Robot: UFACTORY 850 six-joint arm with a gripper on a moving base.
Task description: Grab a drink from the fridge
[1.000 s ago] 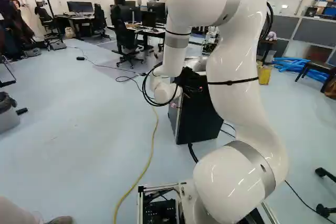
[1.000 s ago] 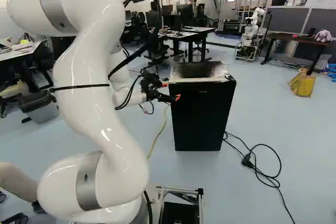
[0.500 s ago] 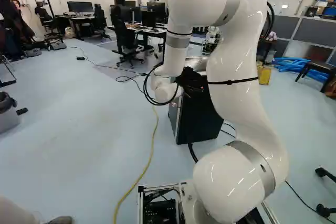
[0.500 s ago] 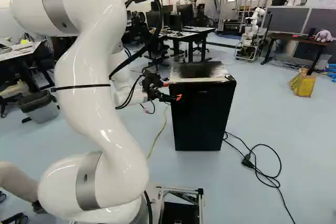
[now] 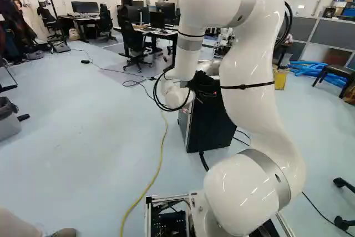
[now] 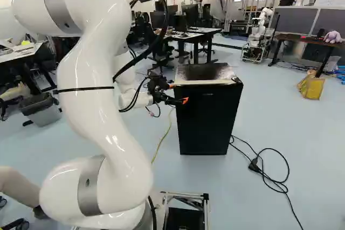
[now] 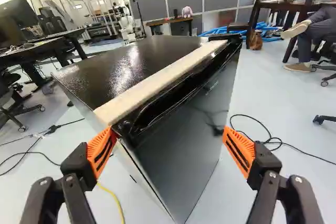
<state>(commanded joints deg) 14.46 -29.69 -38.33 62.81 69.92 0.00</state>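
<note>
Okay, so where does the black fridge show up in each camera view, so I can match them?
Left base view: the fridge is just right of the middle, partly hidden by the arm.
Right base view: the fridge is just right of the middle, right of the arm.
Wrist view: the fridge is close ahead of the gripper, whose fingers stand apart.
Shared landmark: the yellow cable on the floor.

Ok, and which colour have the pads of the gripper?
The gripper's pads are orange; the wrist view shows it best.
</note>
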